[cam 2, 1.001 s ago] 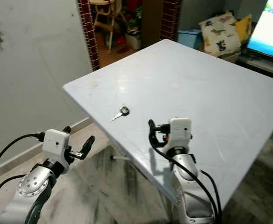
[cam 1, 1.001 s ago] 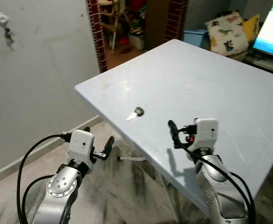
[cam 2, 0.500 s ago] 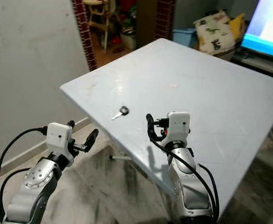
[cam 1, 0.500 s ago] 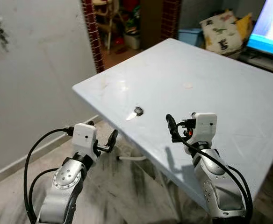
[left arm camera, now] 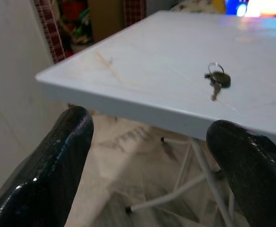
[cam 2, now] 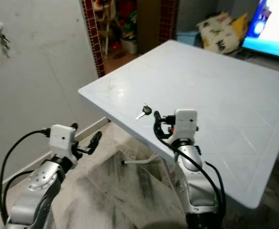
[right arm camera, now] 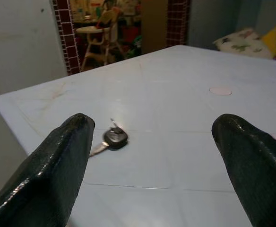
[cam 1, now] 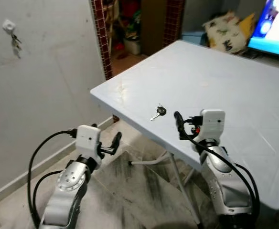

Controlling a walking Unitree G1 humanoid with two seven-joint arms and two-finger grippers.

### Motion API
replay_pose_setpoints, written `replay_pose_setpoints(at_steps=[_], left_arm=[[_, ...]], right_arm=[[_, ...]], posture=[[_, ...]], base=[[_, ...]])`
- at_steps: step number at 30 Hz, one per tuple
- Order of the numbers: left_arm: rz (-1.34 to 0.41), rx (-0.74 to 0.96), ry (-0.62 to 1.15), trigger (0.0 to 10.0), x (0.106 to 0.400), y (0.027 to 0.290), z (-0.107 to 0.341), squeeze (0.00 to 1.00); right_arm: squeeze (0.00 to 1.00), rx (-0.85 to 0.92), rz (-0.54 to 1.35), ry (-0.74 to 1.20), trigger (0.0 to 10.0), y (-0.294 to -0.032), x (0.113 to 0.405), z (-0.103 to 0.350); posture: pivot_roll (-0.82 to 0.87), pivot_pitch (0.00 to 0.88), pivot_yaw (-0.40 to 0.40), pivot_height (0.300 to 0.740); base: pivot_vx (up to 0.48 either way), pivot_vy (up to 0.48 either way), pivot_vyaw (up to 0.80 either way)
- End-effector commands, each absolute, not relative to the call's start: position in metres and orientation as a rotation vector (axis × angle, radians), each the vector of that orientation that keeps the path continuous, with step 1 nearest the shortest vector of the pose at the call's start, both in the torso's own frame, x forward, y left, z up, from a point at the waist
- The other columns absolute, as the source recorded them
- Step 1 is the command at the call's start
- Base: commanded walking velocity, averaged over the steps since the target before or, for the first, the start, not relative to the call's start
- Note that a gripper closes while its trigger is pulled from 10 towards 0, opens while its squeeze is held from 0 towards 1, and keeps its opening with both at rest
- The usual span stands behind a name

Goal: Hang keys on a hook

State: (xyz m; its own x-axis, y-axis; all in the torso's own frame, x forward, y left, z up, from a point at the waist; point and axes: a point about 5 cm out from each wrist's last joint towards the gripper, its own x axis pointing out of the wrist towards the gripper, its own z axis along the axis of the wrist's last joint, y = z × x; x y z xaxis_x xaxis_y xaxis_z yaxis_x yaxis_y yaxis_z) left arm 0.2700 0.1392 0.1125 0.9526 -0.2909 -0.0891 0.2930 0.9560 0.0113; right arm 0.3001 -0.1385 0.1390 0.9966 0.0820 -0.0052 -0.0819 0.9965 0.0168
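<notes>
Left eye view: we stand facing the corner of a pale blue table [cam 1: 235, 90]. A single key [cam 1: 158, 112] with a dark head and a small ring lies flat on the tabletop, near the edge closest to us and not far from the corner.

Our right gripper [cam 1: 178, 125] is raised over the table edge, near the key but apart from it, on our side of it. From the right wrist view, its two black fingers [right arm camera: 53, 165] are spread wide with nothing between them; the key [right arm camera: 110, 139] lies on the table ahead, closer to one finger than the other.

Our left gripper [cam 1: 115, 140] hangs lower, off the table, over the grey marbled floor [cam 1: 139, 191] beside the white table legs [cam 1: 151, 161]. In the left wrist view its fingers [left arm camera: 57, 161] are likewise parted and empty, pointing at the table edge with the key [left arm camera: 217, 80] visible on top beyond it.

On the white wall [cam 1: 48, 86] to our left, high up, a small white hook [cam 1: 7, 25] is mounted, with something dark, key-like, dangling from it [cam 1: 16, 44]; too small to tell exactly. Well apart from the table.

Behind the table: a brick-patterned doorframe [cam 1: 99, 33], a cushion with a dinosaur print [cam 1: 224, 31], and a lit screen [cam 1: 273, 26] at far right.
</notes>
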Motion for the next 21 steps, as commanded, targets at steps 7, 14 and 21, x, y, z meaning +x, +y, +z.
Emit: replay_pose_setpoints(at_steps=[7, 14, 21], left_arm=[[-0.25, 0.071, 0.04, 10.0, 0.273, 0.147, 0.117, 0.0], [-0.191, 0.054, 0.013, 10.0, 0.278, 0.149, 0.121, 0.0], [-0.196, 0.014, 0.013, 10.0, 0.277, 0.147, 0.119, 0.0]], right_arm=[[0.0, 0.039, 0.139, -0.002, 10.0, -0.129, 0.301, 0.147], [0.0, -0.037, 0.156, -0.042, 10.0, -0.124, 0.304, 0.149], [0.0, -0.059, 0.195, -0.046, 10.0, -0.119, 0.301, 0.151]], posture=[[0.0, 0.0, 0.056, 0.74], [0.0, 0.0, 0.05, 0.74], [-0.01, 0.0, 0.045, 0.74]], base=[[0.0, 0.0, 0.0], [0.0, 0.0, 0.0], [0.0, -0.074, 0.0]])
